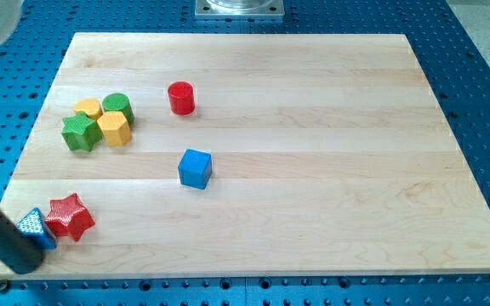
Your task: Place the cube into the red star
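The blue cube (195, 167) sits near the middle of the wooden board (313, 127). The red star (69, 217) lies near the board's bottom left corner, well to the left of and below the cube. A blue triangle (32, 226) touches the star's left side. My tip (24, 262) is at the board's bottom left corner, just below and left of the blue triangle, about touching it. The dark rod rises from there toward the view's left edge. The tip is far from the cube.
A red cylinder (181, 98) stands above the cube. At upper left is a tight cluster: a yellow block (88, 108), a green cylinder (117, 105), a green star (80, 133) and a yellow hexagon (114, 129). A blue perforated table surrounds the board.
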Controlling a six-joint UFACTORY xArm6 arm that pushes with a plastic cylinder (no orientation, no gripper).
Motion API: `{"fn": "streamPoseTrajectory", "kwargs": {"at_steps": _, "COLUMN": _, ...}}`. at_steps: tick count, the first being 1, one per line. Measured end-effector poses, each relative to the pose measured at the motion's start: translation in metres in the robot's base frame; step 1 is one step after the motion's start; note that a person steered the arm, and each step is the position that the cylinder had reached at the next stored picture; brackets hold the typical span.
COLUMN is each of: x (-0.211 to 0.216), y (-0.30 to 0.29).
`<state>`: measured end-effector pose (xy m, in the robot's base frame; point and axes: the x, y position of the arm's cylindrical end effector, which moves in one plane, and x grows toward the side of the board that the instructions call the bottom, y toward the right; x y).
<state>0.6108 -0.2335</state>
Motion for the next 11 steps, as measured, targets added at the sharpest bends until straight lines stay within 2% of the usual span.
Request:
{"fn": "streamPoseTrajectory", "kwargs": {"at_steps": 1, "x": -0.016, "y": 0.002}}
{"fn": "streamPoseTrajectory", "kwargs": {"at_steps": 2, "x": -0.01, "y": -0.002}}
{"fn": "streamPoseTrajectory", "kwargs": {"at_steps": 3, "x": 0.006, "y": 0.053}}
{"fn": "streamPoseTrajectory", "kwargs": {"at_steps": 4, "x": -0.01, "y": 0.169}}
{"fn": "streamPoseTrajectory", "kwargs": {"at_steps": 5, "x": -0.045, "y": 0.233}}
{"fn": "streamPoseTrajectory", "kwargs": {"at_steps": 6, "x": -0.094, "y": 0.22}}
{"fn": "streamPoseTrajectory", "kwargs": {"at_steps": 7, "x": -0.109, "y": 0.17}}
{"fn": "streamPoseTrajectory", "kwargs": {"at_steps": 8, "x": -0.066, "y": 0.069}}
{"fn": "streamPoseTrajectory", "kwargs": {"at_steps": 10, "x": -0.098, "y": 0.159}}
{"fn": "streamPoseTrajectory", "kwargs": {"at_steps": 11, "x": -0.136, "y": 0.166}}
